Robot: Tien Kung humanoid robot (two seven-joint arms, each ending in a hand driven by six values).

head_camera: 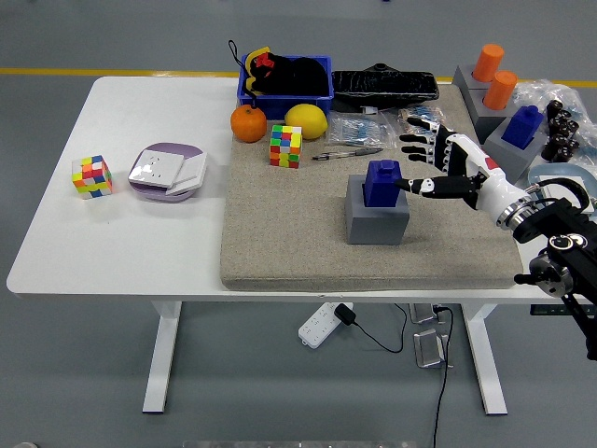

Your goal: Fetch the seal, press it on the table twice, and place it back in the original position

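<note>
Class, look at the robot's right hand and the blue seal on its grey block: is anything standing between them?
Nothing visible does. The right hand is open just right of the blue seal, thumb tip at its side. The seal sits in the grey block on the mat; the pen lies behind, out of the way.

Worktop (131,252): you see smooth white, faintly glossy.
Mat (280,233): rough beige felt-like cloth, matt.
Seal (382,182): your blue plastic, smooth.
Seal base (376,224): grey, matt plastic.
Robot hand (446,166): glossy white shell, black fingers.
Orange (248,123): you see dimpled skin.
</note>
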